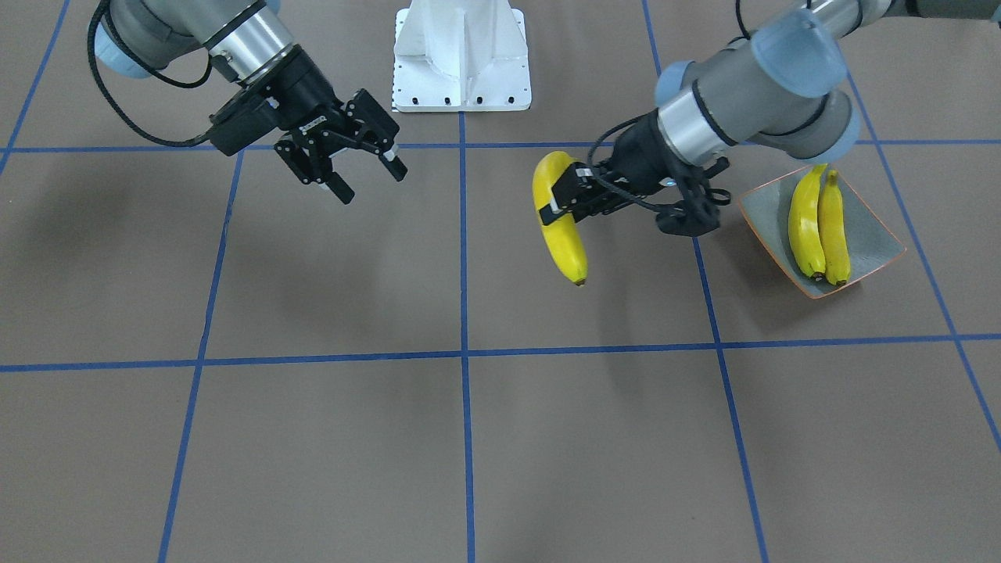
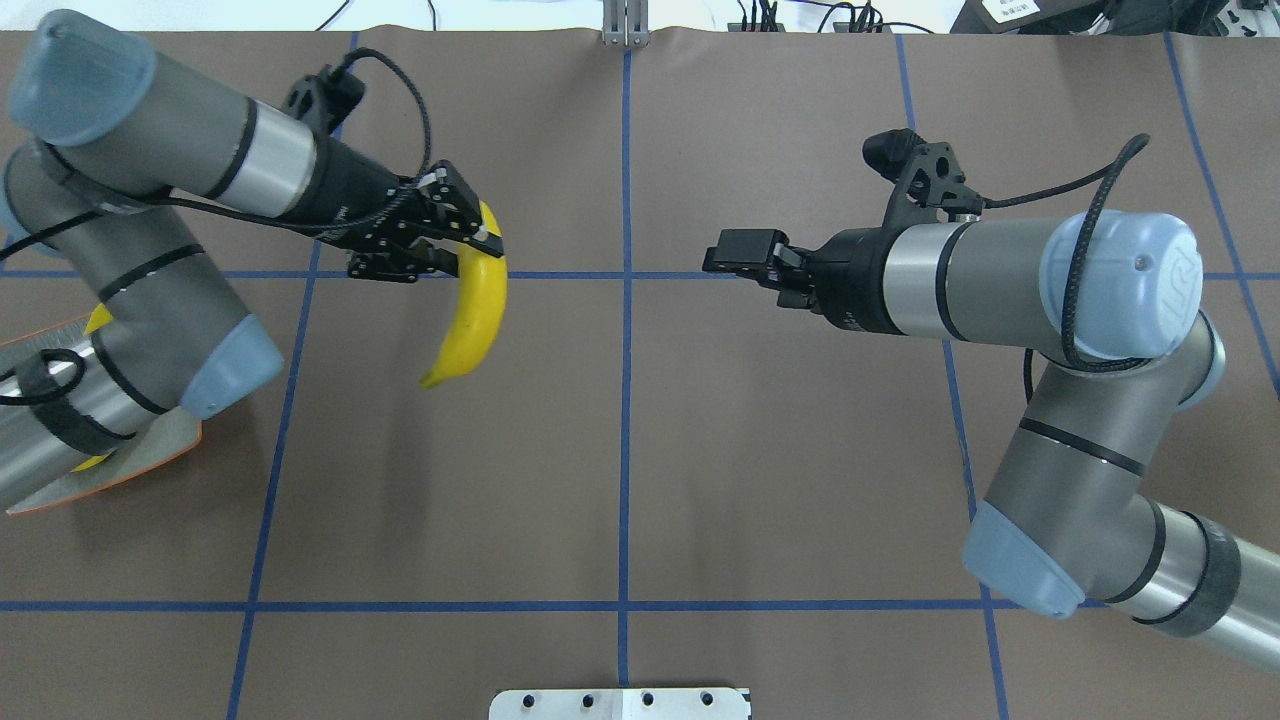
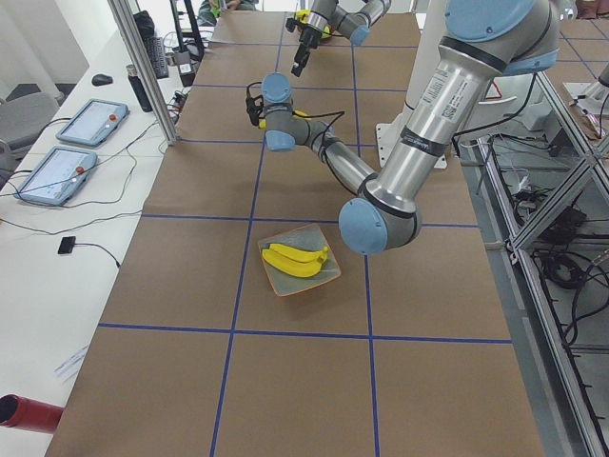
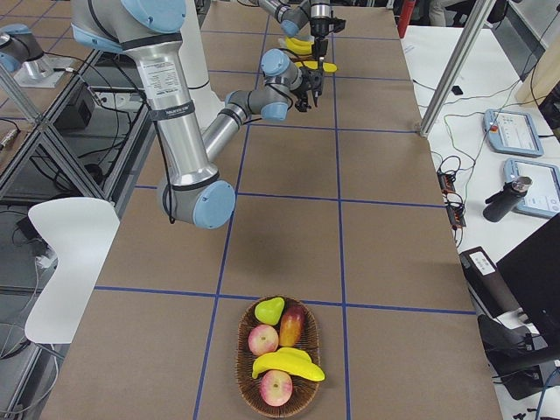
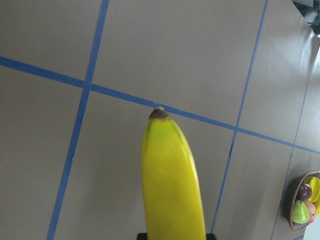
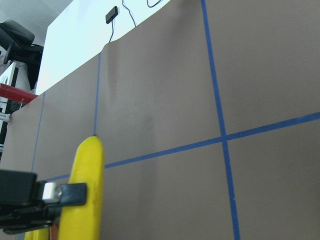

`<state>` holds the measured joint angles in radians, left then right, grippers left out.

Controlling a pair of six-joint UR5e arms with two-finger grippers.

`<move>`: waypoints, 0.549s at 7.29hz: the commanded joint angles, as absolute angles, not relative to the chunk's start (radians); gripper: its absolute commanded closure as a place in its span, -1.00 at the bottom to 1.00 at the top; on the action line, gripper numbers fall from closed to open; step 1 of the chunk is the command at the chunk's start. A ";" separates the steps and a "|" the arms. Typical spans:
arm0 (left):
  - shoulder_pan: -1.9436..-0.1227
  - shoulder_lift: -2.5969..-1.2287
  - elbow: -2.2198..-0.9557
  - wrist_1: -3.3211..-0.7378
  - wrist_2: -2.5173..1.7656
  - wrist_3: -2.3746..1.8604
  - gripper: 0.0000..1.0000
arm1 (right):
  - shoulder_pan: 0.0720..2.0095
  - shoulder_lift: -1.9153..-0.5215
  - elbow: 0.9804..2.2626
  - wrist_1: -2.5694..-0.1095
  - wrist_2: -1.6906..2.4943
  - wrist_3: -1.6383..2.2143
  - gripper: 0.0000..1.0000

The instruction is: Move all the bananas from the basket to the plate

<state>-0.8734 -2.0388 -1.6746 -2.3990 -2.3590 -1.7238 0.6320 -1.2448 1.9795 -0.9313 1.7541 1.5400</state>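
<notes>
Banana pair (image 1: 805,223) lies side by side on the plate (image 1: 876,242); another banana (image 4: 289,364) sits in the fruit basket (image 4: 252,398), well apart. The left gripper (image 1: 565,205) is clamped on a third banana (image 1: 568,252) above the table (image 1: 328,438); the right gripper (image 1: 367,177) gapes wide, empty.

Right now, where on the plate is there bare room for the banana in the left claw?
Two bananas crowd the middle of the plate, side by side. Bare strips lie between them and the rim on both sides; either might take the held banana.
</notes>
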 commanded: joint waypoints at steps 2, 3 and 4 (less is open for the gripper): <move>-1.029 -1.770 -1.716 -2.398 -2.421 -1.437 1.00 | 0.710 -1.328 1.951 -0.931 1.772 1.476 -1.00; -1.067 -1.694 -1.713 -2.395 -2.419 -1.287 1.00 | 0.724 -1.353 1.935 -0.931 1.775 1.456 -1.00; -1.100 -1.634 -1.710 -2.387 -2.410 -1.178 1.00 | 0.751 -1.374 1.921 -0.934 1.775 1.380 -1.00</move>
<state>-1.0557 -1.7203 -1.7119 -2.3937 -2.4166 -1.3322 0.7228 -1.3468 1.9388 -0.9318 1.7733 1.4478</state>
